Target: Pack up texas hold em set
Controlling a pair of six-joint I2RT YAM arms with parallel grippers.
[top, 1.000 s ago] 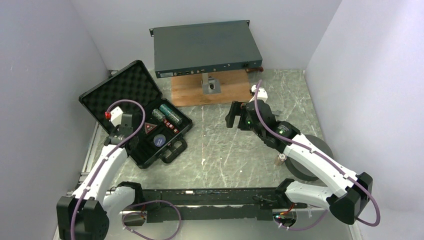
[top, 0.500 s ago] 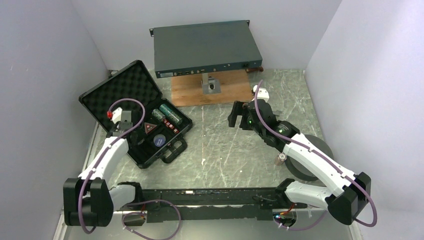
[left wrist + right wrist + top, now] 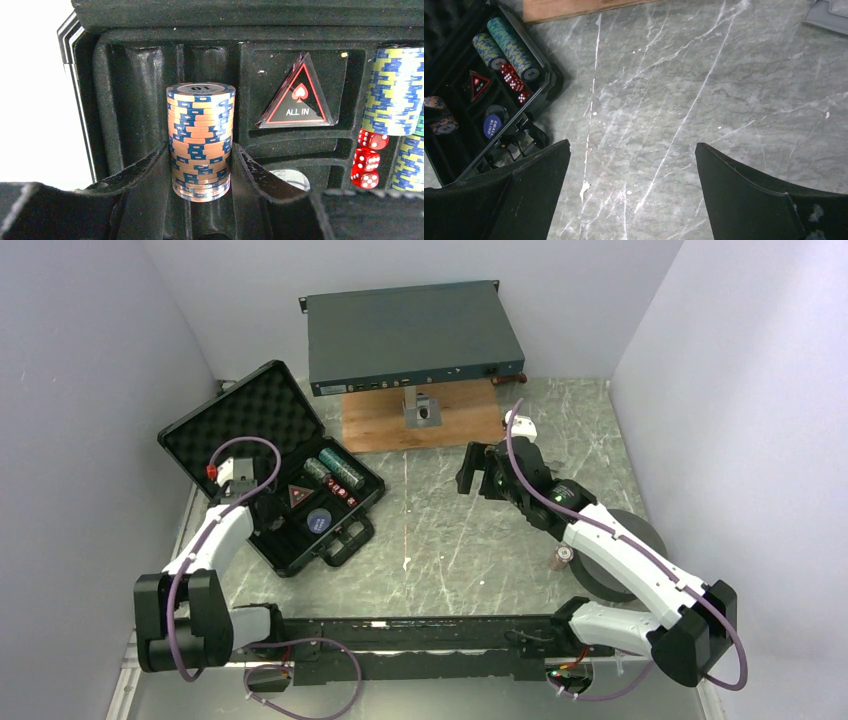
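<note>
While the left tool (image 3: 200, 152) clenches an orange-and-blue chip stack (image 3: 201, 130) from both sides inside a slot of the black case (image 3: 245, 410), the right tool (image 3: 631, 146) hangs released, its jaws spread wide, above the marble surface (image 3: 450, 540) to the right of the case. The case lies open by the left edge of the surface, its foam-lined lid leaning toward the far left corner. Beside the held stack, the red triangle marker (image 3: 299, 97) sits in its own recess; several red dice (image 3: 367, 160) line up right of it, just beside blue-and-yellow chip stacks (image 3: 395, 90). The blue round disc (image 3: 492, 125) rests in a round pocket near the case's handle (image 3: 345, 538)
</note>
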